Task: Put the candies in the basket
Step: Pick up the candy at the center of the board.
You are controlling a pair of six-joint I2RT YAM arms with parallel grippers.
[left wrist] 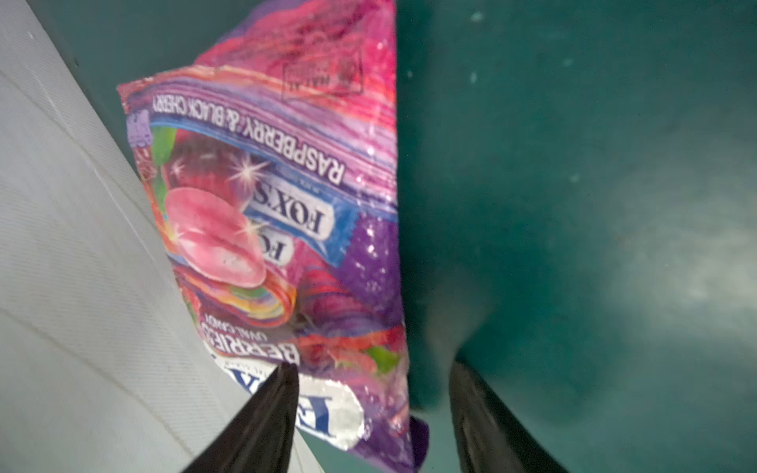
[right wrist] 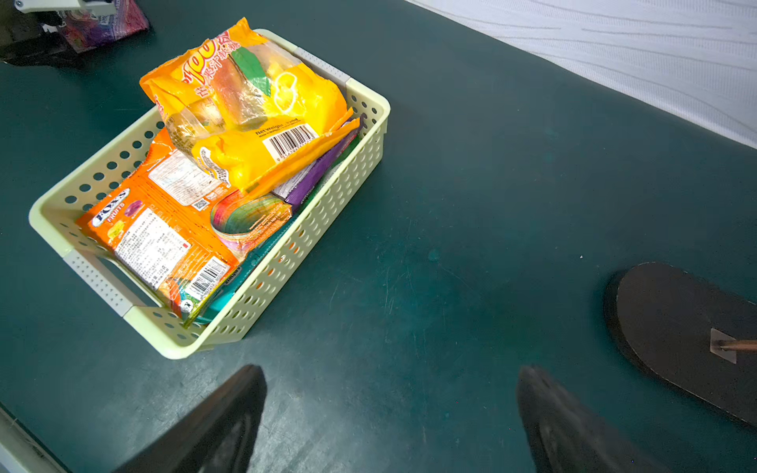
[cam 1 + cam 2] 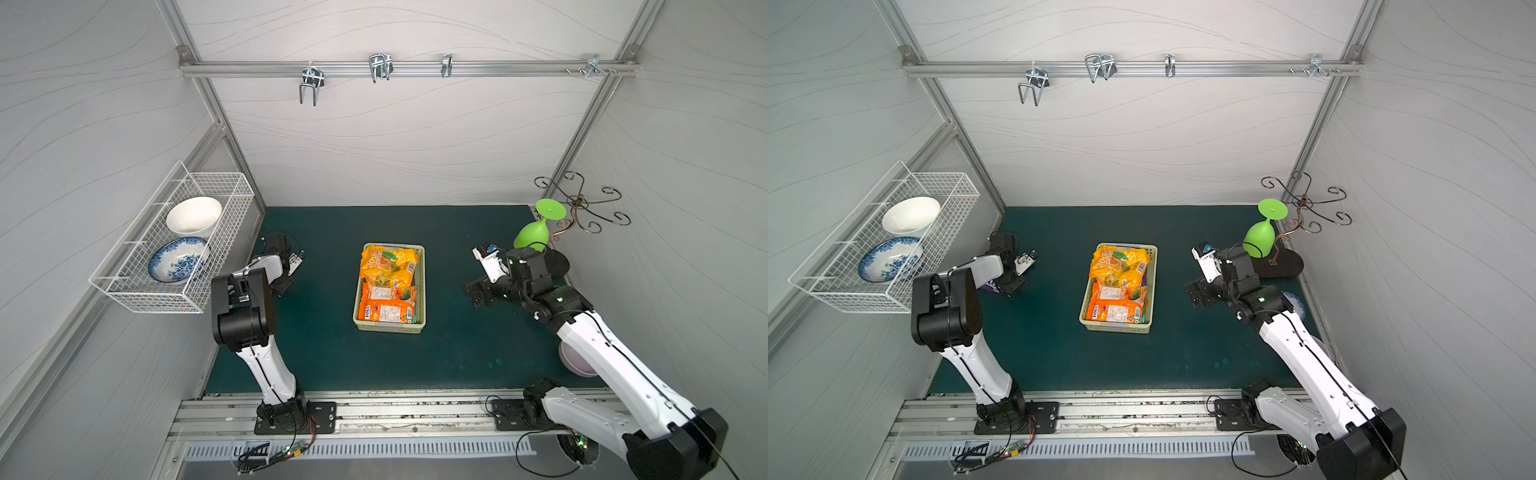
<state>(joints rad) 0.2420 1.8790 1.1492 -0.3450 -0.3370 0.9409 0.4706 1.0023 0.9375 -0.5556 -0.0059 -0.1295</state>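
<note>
Your glossy, crinkled purple-pink FOX'S berries bag (image 1: 286,229) sits at the left edge of the dark green desk (image 1: 573,204), beside the white wall panel (image 1: 61,245). Its long axis runs away from your left hand (image 1: 372,368), whose fingers stand apart astride the bag's end, not yet pinching. The pale yellow-green perforated plastic basket (image 3: 422,286) sits mid-desk, its long axis toward the back wall. It holds a shiny yellow bag (image 3: 388,264) over an orange FOX'S Fruits bag (image 3: 386,305). Your right hand (image 2: 389,409) is spread wide above the desk.

Pale green basket (image 3: 390,327) holds a yellow bag (image 3: 388,264) atop an orange bag (image 3: 386,308) (others beneath); a purple-pink bag (image 1: 286,204) lies beside the wall (image 1: 61,245)
</note>
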